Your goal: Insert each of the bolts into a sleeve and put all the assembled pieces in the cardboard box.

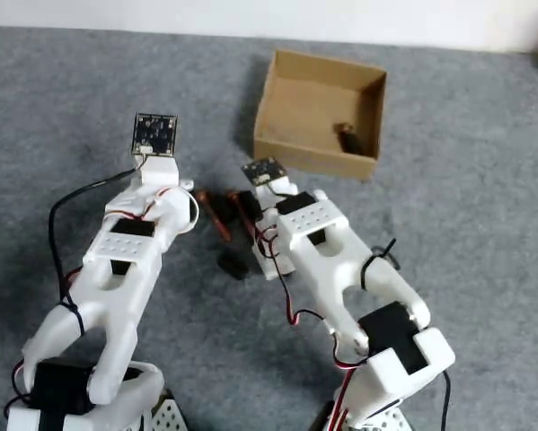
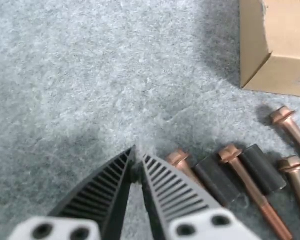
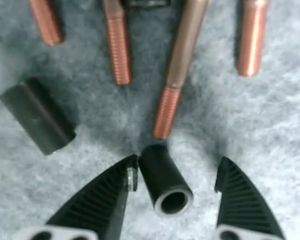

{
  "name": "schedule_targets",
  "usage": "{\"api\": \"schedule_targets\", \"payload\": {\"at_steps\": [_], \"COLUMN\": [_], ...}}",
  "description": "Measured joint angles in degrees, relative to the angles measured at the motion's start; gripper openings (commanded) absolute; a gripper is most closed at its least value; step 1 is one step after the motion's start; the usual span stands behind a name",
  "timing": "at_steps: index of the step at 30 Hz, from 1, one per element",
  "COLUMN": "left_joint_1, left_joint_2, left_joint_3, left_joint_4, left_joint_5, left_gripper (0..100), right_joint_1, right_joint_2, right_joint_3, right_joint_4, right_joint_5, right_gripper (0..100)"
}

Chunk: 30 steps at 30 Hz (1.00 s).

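Low centre, right wrist view: straddling black cylindrical sleeve with right gripper spread; left gripper closed, empty. Seemingly mid-pickup; needs squeezing next.

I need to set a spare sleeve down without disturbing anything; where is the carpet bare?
Bare carpet lies wide left of the left arm, and also right of the box and the right arm. Crowded: the gap between the arms, where bolts and sleeves lie, up to the box.

Grey table (carpet-like) bears bolts, sleeves, cardboard box.
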<state>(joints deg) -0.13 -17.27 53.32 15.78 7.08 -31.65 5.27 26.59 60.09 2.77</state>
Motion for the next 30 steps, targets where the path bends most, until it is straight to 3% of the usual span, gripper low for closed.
{"api": "schedule_targets", "payload": {"at_steps": [16, 23, 30], "left_joint_1": [0.0, 0.0, 0.0], "left_joint_2": [0.0, 0.0, 0.0], "left_joint_3": [0.0, 0.0, 0.0], "left_joint_4": [0.0, 0.0, 0.0], "left_joint_5": [0.0, 0.0, 0.0], "left_gripper": [1, 1, 1], "right_joint_1": [3.7, 3.7, 4.1], "right_joint_2": [0.0, 0.5, 0.1], "right_joint_3": [0.0, 0.7, 4.3], "right_joint_4": [4.6, -0.4, -5.6], "right_joint_5": [0.2, 0.2, 0.1], "right_gripper": [23.5, 15.1, 14.9]}}
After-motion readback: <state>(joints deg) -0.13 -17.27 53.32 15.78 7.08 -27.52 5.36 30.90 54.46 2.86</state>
